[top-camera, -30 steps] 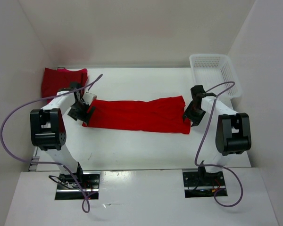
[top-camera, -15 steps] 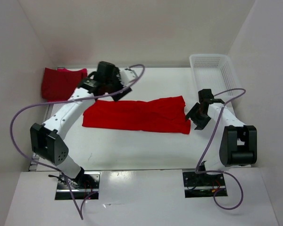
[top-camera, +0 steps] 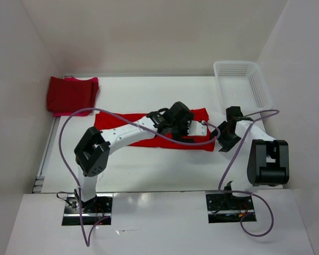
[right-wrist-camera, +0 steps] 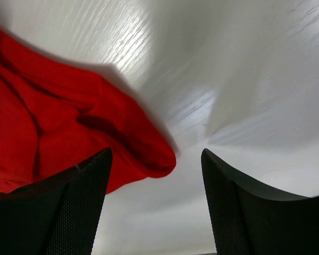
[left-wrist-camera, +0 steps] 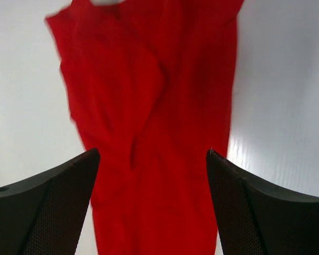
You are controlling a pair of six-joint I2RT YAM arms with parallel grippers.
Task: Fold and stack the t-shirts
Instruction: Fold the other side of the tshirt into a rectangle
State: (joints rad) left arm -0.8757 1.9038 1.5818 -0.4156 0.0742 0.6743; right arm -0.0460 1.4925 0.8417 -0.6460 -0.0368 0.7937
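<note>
White table (top-camera: 149, 172), white walls (top-camera: 149, 37) | basket (top-camera: 242, 65) at far-right corner | red shirt (top-camera: 114, 119) flat mid-table, folded shirts (top-camera: 69, 94) far-left | left gripper (left-wrist-camera: 154, 153), right gripper (right-wrist-camera: 157, 154) both spread, holding nothing

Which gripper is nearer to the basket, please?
Right. The right gripper sits just off the right end of the spread shirt, on the near side of the basket; the left gripper hovers over that shirt, farther left.

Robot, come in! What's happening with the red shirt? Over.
Left gripper open above the bright red t-shirt. Right gripper open at its right end. Shirt flat, unheld. Nothing in the way.
</note>
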